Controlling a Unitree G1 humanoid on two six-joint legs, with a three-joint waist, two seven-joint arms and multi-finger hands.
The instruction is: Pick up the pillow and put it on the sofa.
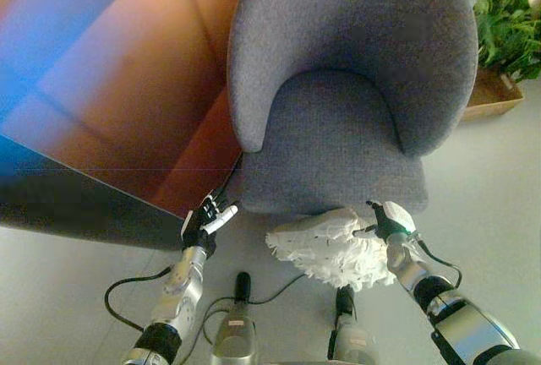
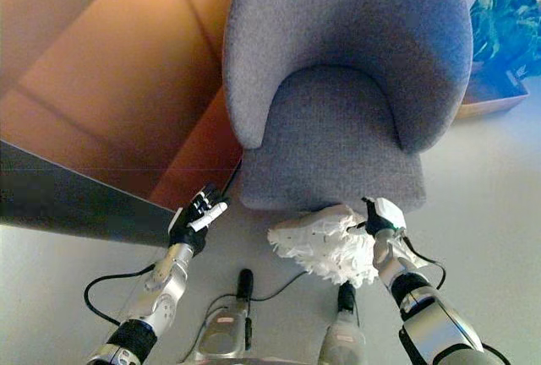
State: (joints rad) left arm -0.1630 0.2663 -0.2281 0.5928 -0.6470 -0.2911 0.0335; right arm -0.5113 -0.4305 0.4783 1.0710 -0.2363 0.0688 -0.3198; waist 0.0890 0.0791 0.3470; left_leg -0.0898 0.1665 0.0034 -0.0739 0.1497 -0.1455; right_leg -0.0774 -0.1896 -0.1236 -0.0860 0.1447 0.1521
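Note:
A white fluffy pillow (image 1: 331, 247) lies on the floor in front of the grey sofa chair (image 1: 347, 137), just below the seat's front edge. My right hand (image 1: 389, 223) is at the pillow's right end, with thumb and fingers spread open. My left hand (image 1: 205, 220) is off to the left of the pillow, near the sofa's front left corner. Its fingers are relaxed and hold nothing. The seat (image 2: 334, 120) is bare.
A brown wooden panel (image 1: 127, 86) with a dark lower band runs along the left, close to the left hand. A green plant in a wooden box (image 1: 499, 52) stands at the right, behind the sofa. Pale floor (image 1: 490, 213) lies to the right.

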